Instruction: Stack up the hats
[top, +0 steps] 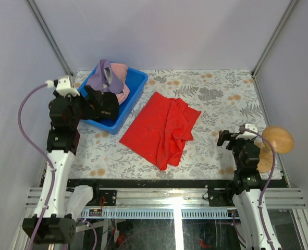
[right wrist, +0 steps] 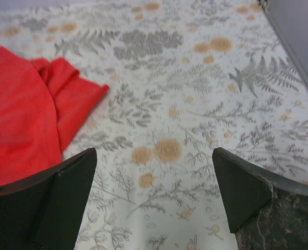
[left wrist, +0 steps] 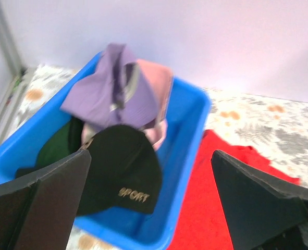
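Left tool (left wrist: pixel 151 156) released near hats (left wrist: pixel 112 88) in bin (left wrist: pixel 193 112); right tool (right wrist: pixel 155 151) released above table (right wrist: pixel 195 78).

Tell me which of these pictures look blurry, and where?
Top external view: sharp, evenly lit. Left wrist view: slightly blurred, notably the lavender soft cap and blue plastic bin. Right wrist view: the crumpled red cloth looks soft; the floral tablecloth is crisper.

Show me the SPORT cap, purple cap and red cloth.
SPORT cap (left wrist: pixel 125 164), left wrist view, its crown.
purple cap (left wrist: pixel 97 95), left wrist view, its top fabric.
red cloth (top: pixel 159 127), top view, its middle.
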You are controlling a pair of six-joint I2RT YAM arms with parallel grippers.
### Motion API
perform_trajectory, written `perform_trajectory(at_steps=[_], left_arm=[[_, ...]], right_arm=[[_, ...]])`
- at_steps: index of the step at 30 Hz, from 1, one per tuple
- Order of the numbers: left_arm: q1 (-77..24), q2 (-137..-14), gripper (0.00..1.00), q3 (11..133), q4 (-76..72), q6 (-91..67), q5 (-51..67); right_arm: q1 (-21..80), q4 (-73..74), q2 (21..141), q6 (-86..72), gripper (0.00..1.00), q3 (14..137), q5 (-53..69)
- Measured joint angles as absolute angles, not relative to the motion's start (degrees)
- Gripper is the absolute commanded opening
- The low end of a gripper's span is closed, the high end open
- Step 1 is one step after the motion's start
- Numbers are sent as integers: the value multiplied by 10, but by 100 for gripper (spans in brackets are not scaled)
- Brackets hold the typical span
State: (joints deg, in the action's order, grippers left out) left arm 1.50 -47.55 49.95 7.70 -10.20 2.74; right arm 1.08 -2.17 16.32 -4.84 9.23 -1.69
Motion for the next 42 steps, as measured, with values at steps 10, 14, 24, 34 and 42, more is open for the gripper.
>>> perform_trajectory(at_steps=[10, 14, 24, 34, 42], left_arm=[[14, -578, 100, 648, 107, -135, 95], [14, -642, 100, 730, 147, -145, 84], [42, -634, 100, 708, 207, -219, 72], [42, -583, 100, 691, 208, -253, 77], [42, -588, 100, 691, 209, -266, 87]], right_arm=[[11, -56, 228, -239, 99, 181, -88], [11, -80, 271, -277, 99, 196, -63], [15, 21, 580, -300, 99, 458, 179], [229, 60, 722, -329, 99, 491, 236], [360, 43, 867, -344, 99, 593, 219]])
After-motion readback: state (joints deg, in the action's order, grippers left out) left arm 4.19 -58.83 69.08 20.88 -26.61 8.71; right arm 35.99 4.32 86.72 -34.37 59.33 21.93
